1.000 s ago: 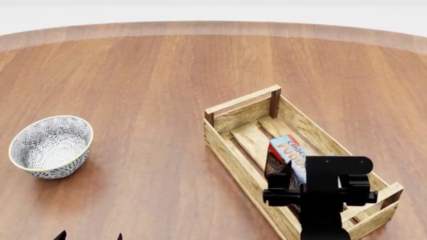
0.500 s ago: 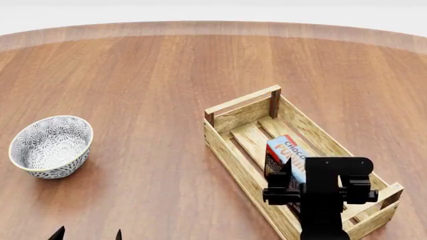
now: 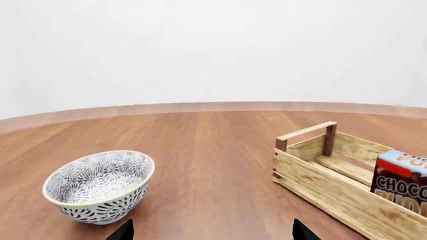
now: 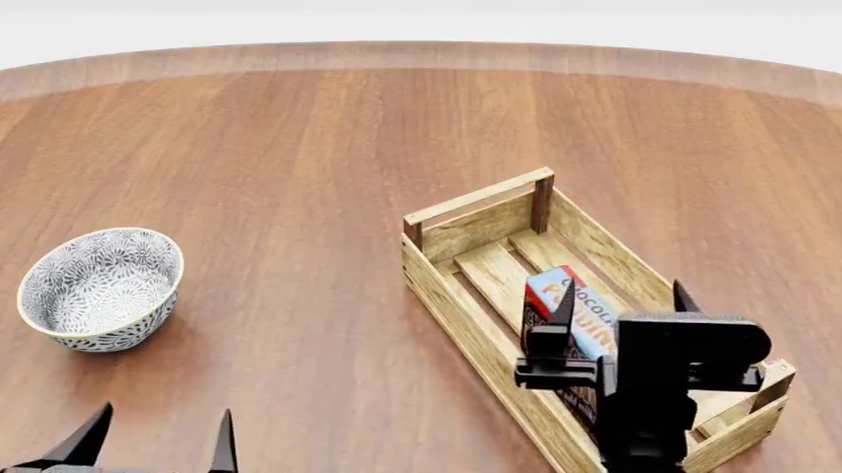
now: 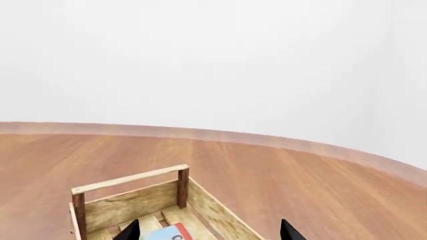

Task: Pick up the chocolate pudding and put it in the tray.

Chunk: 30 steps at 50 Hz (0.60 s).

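The chocolate pudding stands on end inside the tray, its light-blue top showing above the crate wall. The left wrist view shows the pudding in the tray from its brown side. My right gripper hovers open over the tray's near half, with its fingertips on either side of the carton and not gripping it. In the right wrist view the right gripper is spread wide above the pudding and the tray. My left gripper is open low at the near left; in its own wrist view the left gripper holds nothing.
A round patterned white bowl sits on the brown wooden table at the left, and the bowl also shows in the left wrist view. The table's curved far edge runs along the back.
My right gripper has shifted a little right and its fingers now stand apart from the pudding, which stays in the tray. My left gripper has risen further into view.
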### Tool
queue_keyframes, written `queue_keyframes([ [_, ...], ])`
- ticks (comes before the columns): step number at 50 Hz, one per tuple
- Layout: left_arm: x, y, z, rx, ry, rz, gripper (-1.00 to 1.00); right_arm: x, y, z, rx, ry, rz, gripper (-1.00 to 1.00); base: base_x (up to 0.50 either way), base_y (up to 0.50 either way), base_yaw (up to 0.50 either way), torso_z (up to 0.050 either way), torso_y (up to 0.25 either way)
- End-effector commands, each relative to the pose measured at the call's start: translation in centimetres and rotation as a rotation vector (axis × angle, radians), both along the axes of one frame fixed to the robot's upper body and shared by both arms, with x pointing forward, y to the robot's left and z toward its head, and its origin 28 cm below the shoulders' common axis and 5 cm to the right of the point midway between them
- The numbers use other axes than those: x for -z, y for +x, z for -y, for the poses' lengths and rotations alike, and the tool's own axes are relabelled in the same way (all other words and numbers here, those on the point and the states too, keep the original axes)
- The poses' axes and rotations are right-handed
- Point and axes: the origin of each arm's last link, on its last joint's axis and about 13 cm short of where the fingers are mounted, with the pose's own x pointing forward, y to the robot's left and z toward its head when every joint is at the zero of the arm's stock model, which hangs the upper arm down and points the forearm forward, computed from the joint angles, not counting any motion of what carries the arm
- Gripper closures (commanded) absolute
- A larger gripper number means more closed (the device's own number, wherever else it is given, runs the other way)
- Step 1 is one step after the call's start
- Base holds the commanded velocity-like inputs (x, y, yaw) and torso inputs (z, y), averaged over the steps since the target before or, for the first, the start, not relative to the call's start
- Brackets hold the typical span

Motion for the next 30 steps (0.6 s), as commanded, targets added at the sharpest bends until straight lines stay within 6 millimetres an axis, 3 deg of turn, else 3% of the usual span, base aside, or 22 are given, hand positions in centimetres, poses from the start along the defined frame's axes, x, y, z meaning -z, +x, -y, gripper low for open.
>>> queue_keyframes([
  [1,-1.5,-0.2,0.2,0.008,-0.002,0.034,-1.0,-1.7,-3.0,-0.6,-0.027,0.005,0.105,-1.0,0.0,0.0,0.0,0.0,0.0],
  [16,-2.2,-1.1,0.1,0.013,-0.011,0.067,-1.0,-1.8,-5.9,-1.2,-0.05,0.011,0.18,-1.0,0.0,0.0,0.0,0.0,0.0],
  [30,-2.5,-1.5,0.2,0.02,-0.003,0.074,-1.0,-1.1,-6.9,-1.2,-0.057,0.027,0.188,-1.0,0.0,0.0,0.0,0.0,0.0],
])
